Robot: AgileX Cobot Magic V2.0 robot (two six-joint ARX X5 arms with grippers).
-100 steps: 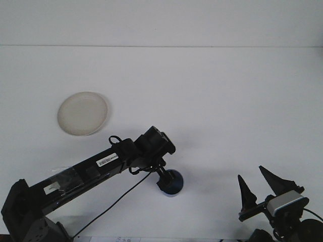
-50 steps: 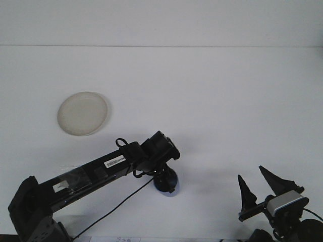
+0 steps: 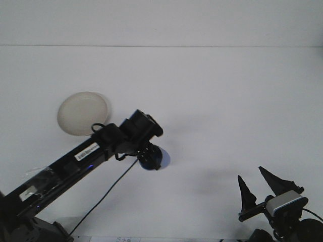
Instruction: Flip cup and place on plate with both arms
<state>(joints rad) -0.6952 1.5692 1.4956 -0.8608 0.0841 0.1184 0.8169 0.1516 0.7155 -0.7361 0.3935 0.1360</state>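
Observation:
A dark blue cup (image 3: pixel 153 159) hangs in my left gripper (image 3: pixel 149 155), which is shut on it and holds it above the white table (image 3: pixel 212 91), mid-left in the front view. The gripper's wrist covers the cup's top. A round cream plate (image 3: pixel 81 112) lies on the table to the upper left of the cup, with the left arm's upper edge just overlapping its lower right rim. My right gripper (image 3: pixel 256 184) stands open at the bottom right, its two dark fingers pointing up with nothing between them.
The table's far edge meets a pale wall (image 3: pixel 161 22) at the top. A black cable (image 3: pixel 108 197) trails from the left wrist down to the front edge.
The left arm has lifted and carried the blue cup up and to the left, closer to the plate. The right gripper has stayed still.

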